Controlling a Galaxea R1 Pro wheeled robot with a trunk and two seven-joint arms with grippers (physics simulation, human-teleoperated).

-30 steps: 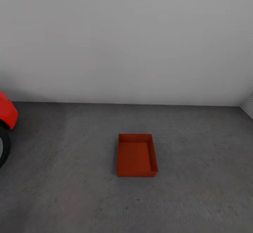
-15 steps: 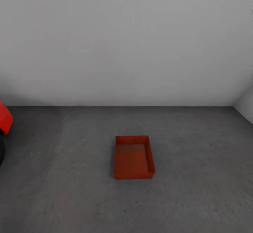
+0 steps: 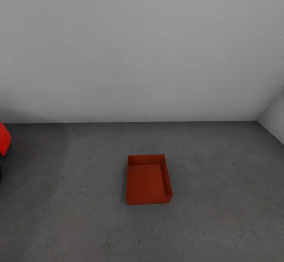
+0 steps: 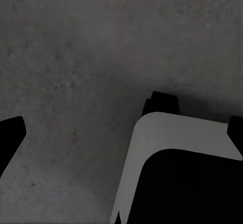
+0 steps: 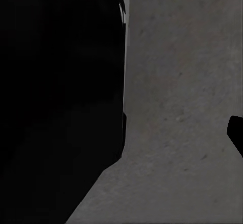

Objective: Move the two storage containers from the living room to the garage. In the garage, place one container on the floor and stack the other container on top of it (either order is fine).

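Observation:
One orange-red storage container (image 3: 148, 179) sits upright and empty on the dark grey concrete floor (image 3: 225, 203) of the garage, mid-view in the head view, a little out from the back wall. In the left wrist view my left gripper (image 4: 123, 130) is open over bare floor, with a black fingertip (image 4: 10, 133) at one edge and the other tip at the opposite edge. My right gripper (image 5: 123, 133) also hangs over bare floor. One of its fingertips (image 5: 236, 133) sits far out at the view's edge, and the other is lost against a black body. Neither gripper holds anything.
A plain pale grey wall (image 3: 142, 49) closes the back, and a second wall (image 3: 276, 122) meets it at the far right. The red car (image 3: 3, 137) pokes in at the left edge. Part of my own white-and-black body (image 4: 172, 168) shows close under the left wrist.
The head view has swung to the right, so the red car slides almost out at the left and more of the right corner shows. The container itself stays put on the floor.

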